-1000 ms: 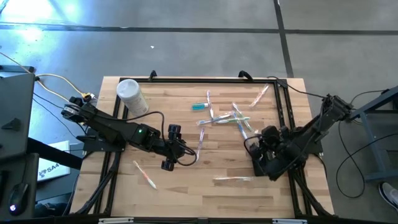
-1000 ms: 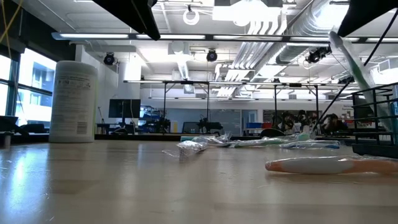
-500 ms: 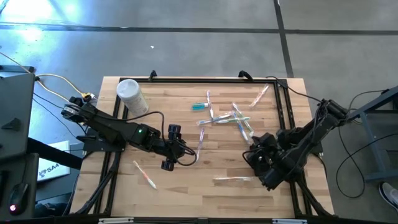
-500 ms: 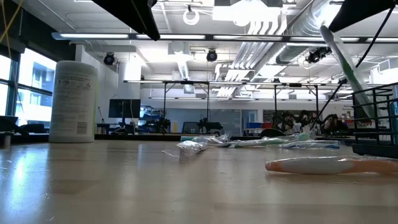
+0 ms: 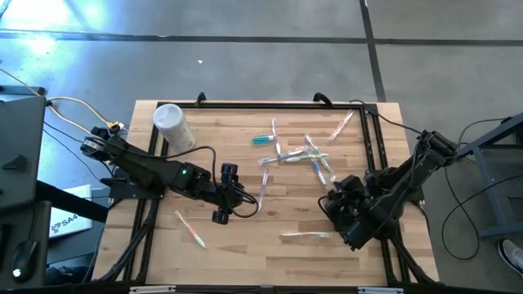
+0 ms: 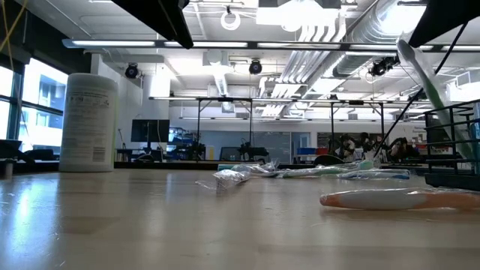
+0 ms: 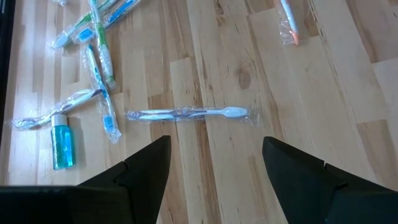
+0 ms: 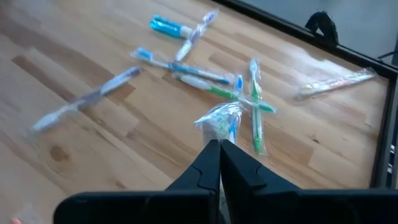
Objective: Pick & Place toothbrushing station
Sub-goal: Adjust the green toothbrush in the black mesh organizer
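Observation:
My right gripper (image 8: 219, 147) is shut on a wrapped toothbrush (image 6: 421, 79) near the table's right side. The brush slants down toward the black wire holder (image 6: 454, 142), which shows at the right edge of the low view. My left gripper (image 7: 214, 171) stands open above the table's middle, its fingers a little short of a wrapped toothbrush (image 7: 186, 114) that lies flat on the wood. More wrapped toothbrushes (image 5: 306, 155) lie in a loose pile at the far middle, beside a teal toothpaste tube (image 5: 263, 140). My right gripper pinches the toothbrush's clear wrapper (image 8: 221, 124) between its two shut fingers, near the brush's upper end. The brush hangs slanted below the gripper, clear of the tabletop. Its lower end (image 6: 448, 133) reaches in among the holder's wires; whether it touches them I cannot tell.
A white canister (image 5: 173, 126) stands at the far left. Single wrapped brushes lie at the near left (image 5: 189, 229), the near right (image 5: 305, 237) and the far right (image 5: 343, 124). A black frame rail (image 5: 372, 155) runs along the table's right side.
My right gripper has gone a little toward the table's near edge and slightly down, still shut on the toothbrush. The brush has swung a little in the hold and is back at about the same slant.

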Available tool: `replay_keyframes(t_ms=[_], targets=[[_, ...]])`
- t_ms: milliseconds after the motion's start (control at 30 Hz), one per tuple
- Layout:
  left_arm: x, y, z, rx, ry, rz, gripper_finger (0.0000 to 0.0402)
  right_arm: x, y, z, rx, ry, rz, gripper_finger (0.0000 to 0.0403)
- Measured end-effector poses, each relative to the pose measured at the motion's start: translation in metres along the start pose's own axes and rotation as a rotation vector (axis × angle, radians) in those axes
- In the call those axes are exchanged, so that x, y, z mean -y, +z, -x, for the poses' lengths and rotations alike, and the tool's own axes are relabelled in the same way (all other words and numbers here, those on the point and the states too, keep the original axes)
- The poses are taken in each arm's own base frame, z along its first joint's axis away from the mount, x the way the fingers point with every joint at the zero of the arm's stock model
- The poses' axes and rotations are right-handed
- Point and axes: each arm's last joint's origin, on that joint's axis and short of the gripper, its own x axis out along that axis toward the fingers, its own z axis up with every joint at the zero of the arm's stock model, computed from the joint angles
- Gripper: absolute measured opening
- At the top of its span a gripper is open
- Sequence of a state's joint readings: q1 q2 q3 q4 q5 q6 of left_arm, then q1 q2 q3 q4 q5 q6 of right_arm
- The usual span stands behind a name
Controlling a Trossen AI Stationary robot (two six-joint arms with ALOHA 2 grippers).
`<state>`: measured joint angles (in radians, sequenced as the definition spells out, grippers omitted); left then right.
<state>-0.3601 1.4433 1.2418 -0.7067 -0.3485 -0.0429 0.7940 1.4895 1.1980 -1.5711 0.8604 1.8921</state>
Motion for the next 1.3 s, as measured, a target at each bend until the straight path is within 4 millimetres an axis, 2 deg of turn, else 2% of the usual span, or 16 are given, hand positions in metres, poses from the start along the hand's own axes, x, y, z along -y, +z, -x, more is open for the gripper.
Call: replay_keyframes(t_ms=[200,633,900,1100,1300], targets=[[-0.0001,0.0000,0.0000,-0.001,0.000,-0.004,0.0250,-0.0007,0.0022,0.0001,0.077,0.027,-0.038,0.0003],[0.0000,0.0002,0.0002,0.000,0.000,-0.009,0.0250,0.0005,-0.0015,0.0000,-0.052,-0.019,-0.068,0.0003],[-0.0001,0.0005,0.0002,0.003,0.000,-0.010,0.0250,0.0004,-0.0015,-0.0006,-0.069,-0.027,-0.080,0.0006],[0.0000,0.0005,0.0002,0.003,0.000,-0.010,0.0250,0.0001,-0.0006,-0.0019,-0.074,-0.034,-0.086,0.0037],[0.0000,0.0004,0.0001,0.002,-0.001,-0.010,0.0250,0.0005,-0.0006,-0.0018,-0.081,-0.036,-0.081,0.0098]])
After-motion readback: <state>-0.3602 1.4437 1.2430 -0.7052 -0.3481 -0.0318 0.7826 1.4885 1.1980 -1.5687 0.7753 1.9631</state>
